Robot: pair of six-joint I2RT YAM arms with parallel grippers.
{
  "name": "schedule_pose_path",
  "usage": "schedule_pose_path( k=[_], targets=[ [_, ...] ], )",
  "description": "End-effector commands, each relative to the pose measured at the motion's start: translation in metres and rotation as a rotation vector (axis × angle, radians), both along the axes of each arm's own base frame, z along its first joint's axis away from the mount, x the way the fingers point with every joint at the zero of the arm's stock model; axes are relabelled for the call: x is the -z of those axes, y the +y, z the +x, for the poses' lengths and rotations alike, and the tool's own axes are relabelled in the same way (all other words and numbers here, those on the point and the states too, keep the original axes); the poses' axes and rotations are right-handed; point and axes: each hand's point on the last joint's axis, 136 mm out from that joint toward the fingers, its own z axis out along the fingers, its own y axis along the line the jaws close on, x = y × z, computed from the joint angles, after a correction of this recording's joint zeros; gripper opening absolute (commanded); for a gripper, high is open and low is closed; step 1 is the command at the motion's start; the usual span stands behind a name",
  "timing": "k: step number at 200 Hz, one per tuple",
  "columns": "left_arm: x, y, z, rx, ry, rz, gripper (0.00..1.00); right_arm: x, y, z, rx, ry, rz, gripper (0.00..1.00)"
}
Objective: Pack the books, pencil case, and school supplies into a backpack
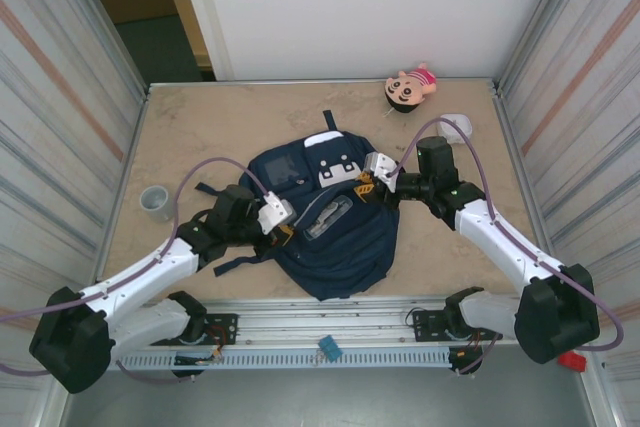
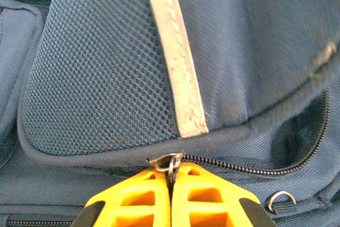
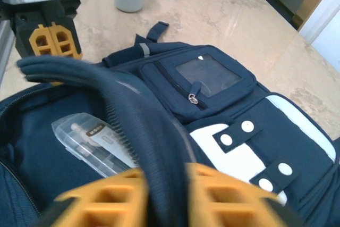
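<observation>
The navy backpack (image 1: 335,247) lies flat mid-table with its main compartment unzipped. Inside the opening lies the pale, slim pencil case (image 1: 328,217), which the right wrist view shows as a clear case with a label (image 3: 90,142). My left gripper (image 2: 171,169) is shut on the metal zipper pull (image 2: 169,161) at the left end of the zip, below the mesh side pocket. My right gripper (image 3: 162,195) has the raised rim of the opening (image 3: 127,110) between its yellow fingers and holds it up. The books and school supplies are out of view.
A grey cup (image 1: 155,201) stands left of the backpack. At the back right lie a doll (image 1: 410,87) and a white object (image 1: 457,127). A small blue item (image 1: 329,348) rests on the front rail. Striped walls close in both sides.
</observation>
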Motion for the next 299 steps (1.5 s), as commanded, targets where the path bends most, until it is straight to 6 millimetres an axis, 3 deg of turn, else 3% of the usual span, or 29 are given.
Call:
schedule_pose_path(
  k=[1, 29, 67, 91, 114, 143, 192, 217, 249, 268, 299],
  targets=[
    [-0.019, -0.009, -0.004, 0.017, 0.012, -0.078, 0.00, -0.033, -0.005, 0.008, 0.126, 0.073, 0.101, 0.49],
    [-0.019, -0.008, -0.003, 0.002, 0.012, -0.082, 0.00, -0.040, -0.019, -0.003, 0.373, 0.377, 0.188, 0.68],
    [-0.021, -0.004, 0.001, -0.032, 0.005, -0.065, 0.00, -0.020, -0.026, -0.045, 0.594, 0.848, 0.310, 0.69],
    [-0.022, -0.003, 0.004, -0.053, 0.004, -0.064, 0.00, -0.012, -0.017, -0.071, 0.621, 1.010, 0.376, 0.69],
    [-0.021, -0.003, 0.004, -0.058, 0.010, -0.068, 0.00, -0.002, -0.008, -0.081, 0.669, 1.155, 0.448, 0.71],
    [-0.024, -0.003, 0.004, -0.063, 0.012, -0.075, 0.00, 0.014, 0.024, -0.092, 0.641, 1.320, 0.476, 0.69],
    [-0.026, -0.004, 0.000, -0.061, 0.013, -0.079, 0.00, 0.027, 0.056, -0.077, 0.638, 1.387, 0.547, 0.57],
    [-0.025, -0.007, -0.003, -0.057, 0.017, -0.084, 0.00, 0.034, 0.069, -0.069, 0.642, 1.379, 0.563, 0.41],
    [-0.028, -0.014, -0.007, -0.040, 0.026, -0.090, 0.00, 0.050, 0.071, -0.055, 0.689, 1.357, 0.569, 0.13],
    [-0.030, -0.021, -0.011, -0.026, 0.034, -0.096, 0.00, 0.049, 0.072, -0.043, 0.689, 1.339, 0.572, 0.07],
    [-0.034, -0.037, -0.021, 0.004, 0.042, -0.103, 0.00, 0.047, 0.069, -0.021, 0.706, 1.286, 0.564, 0.04]
  ],
)
